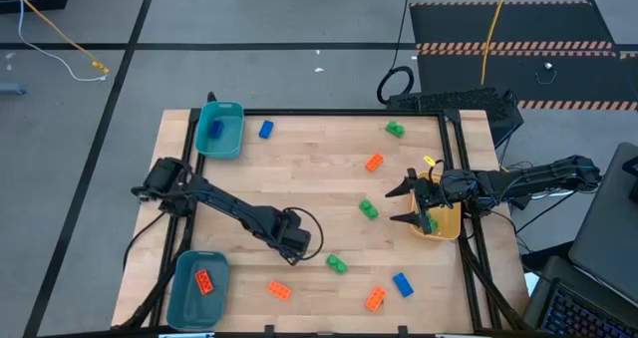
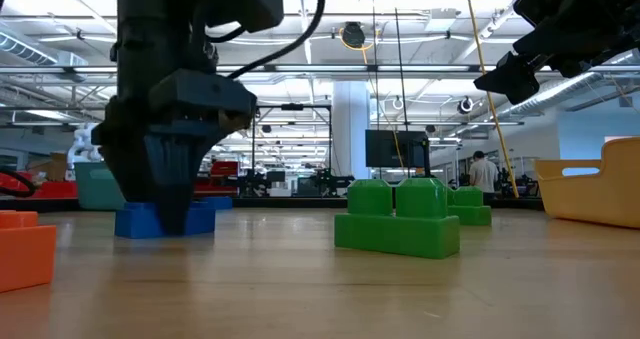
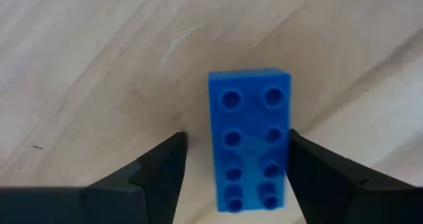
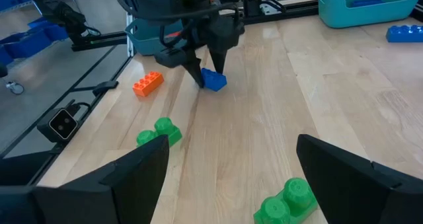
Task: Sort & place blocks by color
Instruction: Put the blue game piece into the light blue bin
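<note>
Table top: pale wood planks, visible grain, smooth with a low satin sheen. Blue block between the left gripper fingers: moulded plastic, studded, slightly glossy; the fingers are seen as matt black plastic. Green block and teal bin: smooth glossy plastic.

The left gripper reached down near the tabletop's middle, jaws parted; the right gripper hovered by the right edge, raised, its fingers spread wide
</note>
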Available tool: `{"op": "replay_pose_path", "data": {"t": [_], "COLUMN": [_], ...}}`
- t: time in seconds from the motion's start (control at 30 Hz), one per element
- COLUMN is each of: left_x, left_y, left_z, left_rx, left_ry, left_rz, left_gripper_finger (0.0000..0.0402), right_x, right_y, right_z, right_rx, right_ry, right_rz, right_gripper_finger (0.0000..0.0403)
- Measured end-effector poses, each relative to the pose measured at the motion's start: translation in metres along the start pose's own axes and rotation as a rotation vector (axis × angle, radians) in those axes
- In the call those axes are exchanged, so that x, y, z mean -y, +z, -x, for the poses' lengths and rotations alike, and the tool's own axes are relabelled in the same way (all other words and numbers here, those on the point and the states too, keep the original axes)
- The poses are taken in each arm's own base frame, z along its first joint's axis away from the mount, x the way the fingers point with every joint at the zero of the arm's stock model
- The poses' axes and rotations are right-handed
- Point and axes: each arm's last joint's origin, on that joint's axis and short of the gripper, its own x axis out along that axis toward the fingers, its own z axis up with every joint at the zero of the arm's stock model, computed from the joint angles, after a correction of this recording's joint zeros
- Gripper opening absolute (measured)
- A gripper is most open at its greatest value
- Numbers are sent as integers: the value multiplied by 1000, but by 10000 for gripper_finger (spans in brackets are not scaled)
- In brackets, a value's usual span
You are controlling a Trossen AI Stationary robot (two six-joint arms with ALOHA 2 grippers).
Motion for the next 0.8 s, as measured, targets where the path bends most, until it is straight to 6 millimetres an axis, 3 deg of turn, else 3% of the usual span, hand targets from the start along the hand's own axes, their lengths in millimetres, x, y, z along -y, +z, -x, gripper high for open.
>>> {"op": "replay_pose_path", "data": {"t": [0.2, 0.43, 0.8], "left_x": [0, -6, -7], "left_y": [2, 12, 16], "left_z": [-4, -3, -3], "left_rx": [0, -30, -47], "left_ry": [11, -3, -21], "left_rz": [-3, 7, 3], "left_gripper_finger": [233, 140, 140], "right_x": [0, 0, 1], "right_y": [0, 0, -4], "right_z": [0, 0, -1], "right_rx": [0, 0, -5], "right_ry": [-1, -1, -2], "right_rz": [0, 0, 3], "right_gripper_finger": [325, 325, 325]}}
